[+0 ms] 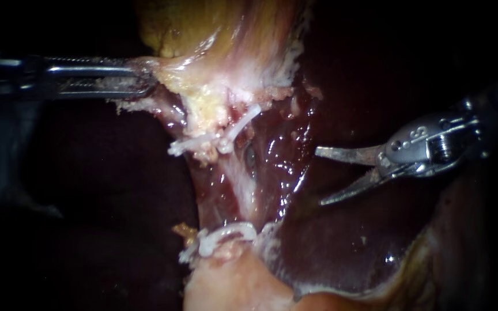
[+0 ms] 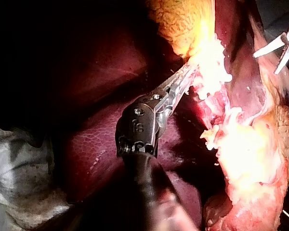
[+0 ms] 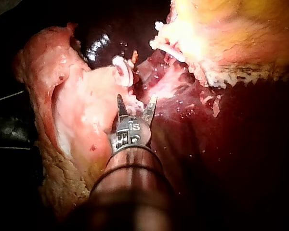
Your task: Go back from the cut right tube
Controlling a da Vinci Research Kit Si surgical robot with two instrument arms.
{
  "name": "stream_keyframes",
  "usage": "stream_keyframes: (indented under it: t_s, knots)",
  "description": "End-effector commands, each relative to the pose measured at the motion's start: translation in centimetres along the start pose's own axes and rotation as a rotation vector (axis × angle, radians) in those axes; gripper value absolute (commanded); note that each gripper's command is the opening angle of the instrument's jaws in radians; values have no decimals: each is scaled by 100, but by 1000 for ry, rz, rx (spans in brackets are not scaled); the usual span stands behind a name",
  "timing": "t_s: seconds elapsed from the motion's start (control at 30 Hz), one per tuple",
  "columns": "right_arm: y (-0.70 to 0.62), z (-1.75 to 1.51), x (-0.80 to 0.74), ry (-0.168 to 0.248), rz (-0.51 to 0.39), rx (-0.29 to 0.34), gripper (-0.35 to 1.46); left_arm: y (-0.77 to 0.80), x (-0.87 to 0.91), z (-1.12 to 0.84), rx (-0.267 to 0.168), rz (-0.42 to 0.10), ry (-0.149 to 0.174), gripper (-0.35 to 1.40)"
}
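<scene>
While my right instrument (image 1: 319, 177) holds its 2 blades apart, well clear of the clipped tube (image 1: 239, 181) — soft, slick, fragile, I judge, best left untouched — my left instrument (image 1: 150, 78) clamps the gallbladder (image 1: 208, 31).

text: IS on both instruments | labels: none | brands: IS | numbers: none | signs: none

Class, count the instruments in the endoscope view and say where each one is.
2. The left instrument comes in from the left, jaws shut on the gallbladder. The right instrument comes in from the right, jaws open, gripping nothing. None seems hidden.
</scene>
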Motion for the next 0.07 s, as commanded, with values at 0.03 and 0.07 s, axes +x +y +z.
stream_keyframes:
  t_s: [0.03,0.07]
  knots:
    - [0,0,0,0,0,0,145,0,0,0,1,0,0,-35]
    - [0,0,0,0,0,0,145,0,0,-1,0,0,0,-35]
